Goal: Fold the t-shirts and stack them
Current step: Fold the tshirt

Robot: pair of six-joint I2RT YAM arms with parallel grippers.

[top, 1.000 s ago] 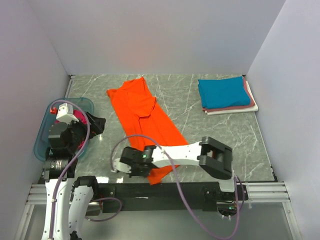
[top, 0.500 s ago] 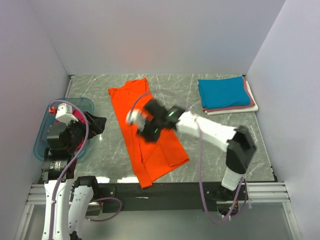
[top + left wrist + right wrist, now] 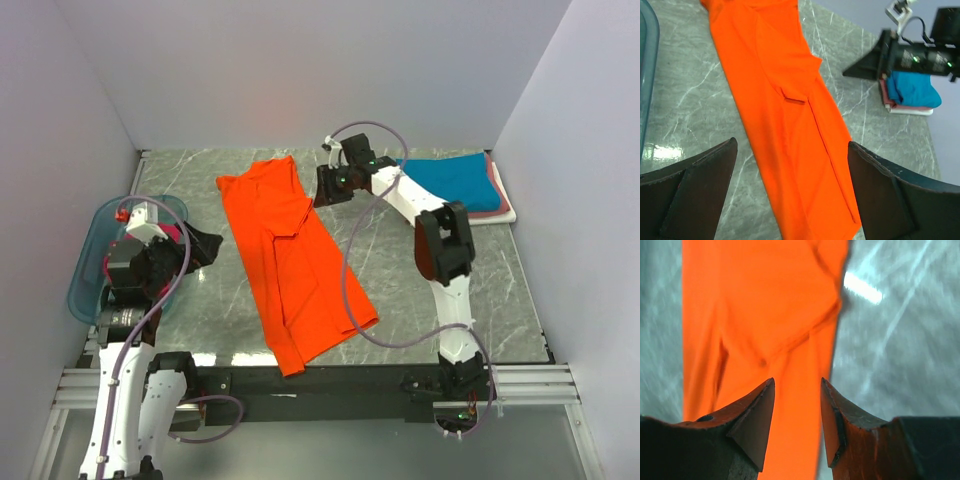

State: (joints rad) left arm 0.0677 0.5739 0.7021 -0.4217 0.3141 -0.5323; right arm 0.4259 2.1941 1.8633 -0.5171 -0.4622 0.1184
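Possibly the half-parted, empty right gripper hovers above the orange t-shirt's far end, not touching it; left gripper gapes empty.

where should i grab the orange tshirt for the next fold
Probably the far end's right corner of the orange t-shirt, coming from the right, where the open right gripper hovers. It lies flat as a long narrow strip, so pinching an end edge lets it fold over lengthwise.

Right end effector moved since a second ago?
Yes: right end effector went from the table near edge to its far side, beside the folded t-shirts.
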